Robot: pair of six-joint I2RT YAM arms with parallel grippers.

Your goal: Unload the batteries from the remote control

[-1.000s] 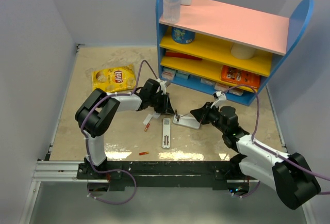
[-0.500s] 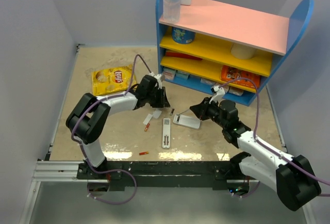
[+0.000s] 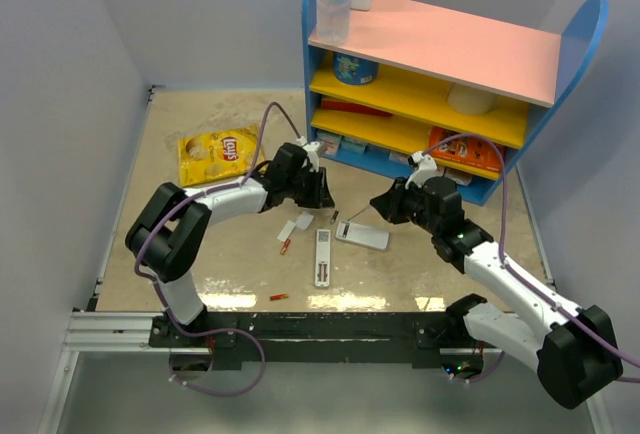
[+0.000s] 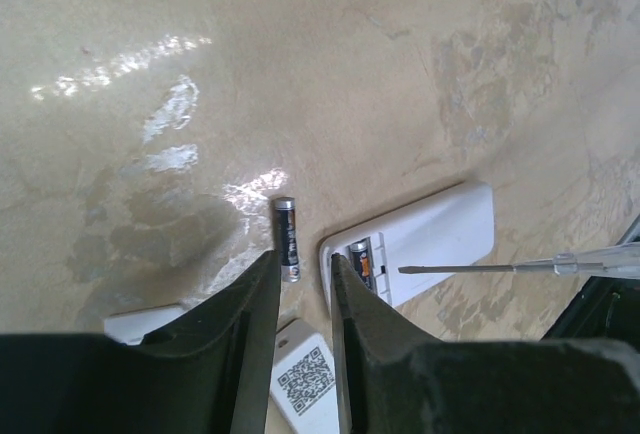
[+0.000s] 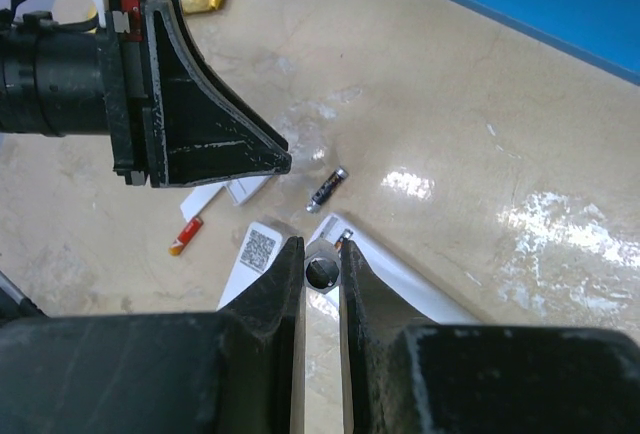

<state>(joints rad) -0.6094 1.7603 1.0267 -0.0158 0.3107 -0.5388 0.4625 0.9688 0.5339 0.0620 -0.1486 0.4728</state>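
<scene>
The slim white remote control [image 3: 322, 257] lies on the table, back up, with a QR label [image 4: 303, 382]. Two red-orange batteries lie loose beside it, one to its left [image 3: 286, 246] and one near the front [image 3: 279, 297]; the first also shows in the right wrist view [image 5: 186, 237]. My left gripper [image 3: 320, 197] hovers low just beyond the remote's far end, its jaws a narrow gap apart and empty [image 4: 305, 256]. My right gripper [image 3: 382, 210] is shut on a screwdriver [image 4: 500, 268], seen end-on between its fingers [image 5: 321, 272].
A wider white slab device [image 3: 362, 235] lies right of the remote, a dark battery in its open slot [image 4: 362, 259]. A loose dark battery [image 3: 335, 216] and a flat white cover [image 3: 290, 226] lie nearby. A chips bag [image 3: 220, 151] and shelf [image 3: 440, 54] stand behind.
My right gripper has risen a little with the screwdriver, and the white slab now lies flat. My left gripper has shifted slightly toward the back.
</scene>
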